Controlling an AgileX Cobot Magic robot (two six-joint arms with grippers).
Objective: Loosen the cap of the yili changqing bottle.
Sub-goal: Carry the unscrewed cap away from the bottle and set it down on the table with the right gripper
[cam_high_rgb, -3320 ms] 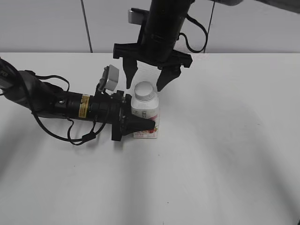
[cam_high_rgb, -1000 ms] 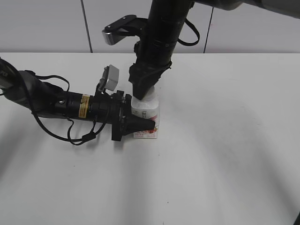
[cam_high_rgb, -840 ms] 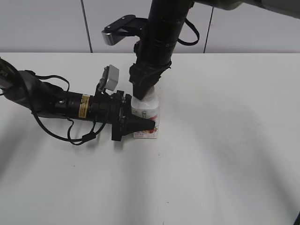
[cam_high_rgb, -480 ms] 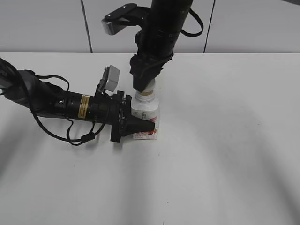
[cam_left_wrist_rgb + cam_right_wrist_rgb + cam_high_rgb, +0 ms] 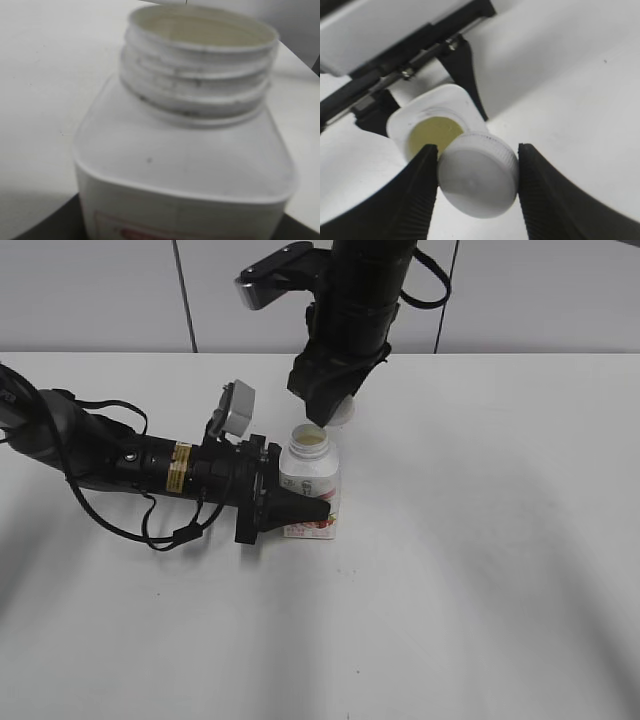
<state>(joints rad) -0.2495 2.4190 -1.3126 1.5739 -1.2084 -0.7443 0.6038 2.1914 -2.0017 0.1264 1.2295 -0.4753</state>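
White tabletop [image 5: 480, 570] fills the scene, backed by a pale grey panelled wall [image 5: 90, 290] crossed by dark vertical seams. Near the middle of the table the yili changqing bottle [image 5: 312, 490] is seen standing upright, its pink-red label facing the exterior camera. The neck is left open: pale yellowish contents are visible inside the mouth, and in the left wrist view the bare screw threads [image 5: 195, 82] can be made out below the rim, with the sloped white shoulders beneath.

The bottle body is gripped low down from the left by the left gripper [image 5: 290, 506], whose black fingers are pressed against the label on both sides; the arm is laid out almost horizontally above the table, with a small grey camera [image 5: 236, 407] mounted on its wrist.

The cap [image 5: 338, 416] is held off the bottle, just above and slightly behind and to the right of the open mouth, apart from it. It is pinched by the right gripper [image 5: 326, 418], which hangs down from above. In the right wrist view the cap [image 5: 477, 174] is seen clamped between two ribbed black fingers [image 5: 417, 185], tilted somewhat, with the open bottle mouth [image 5: 435, 132] below and partly covered by it. The fingers of the other gripper are seen beyond the bottle in that view.
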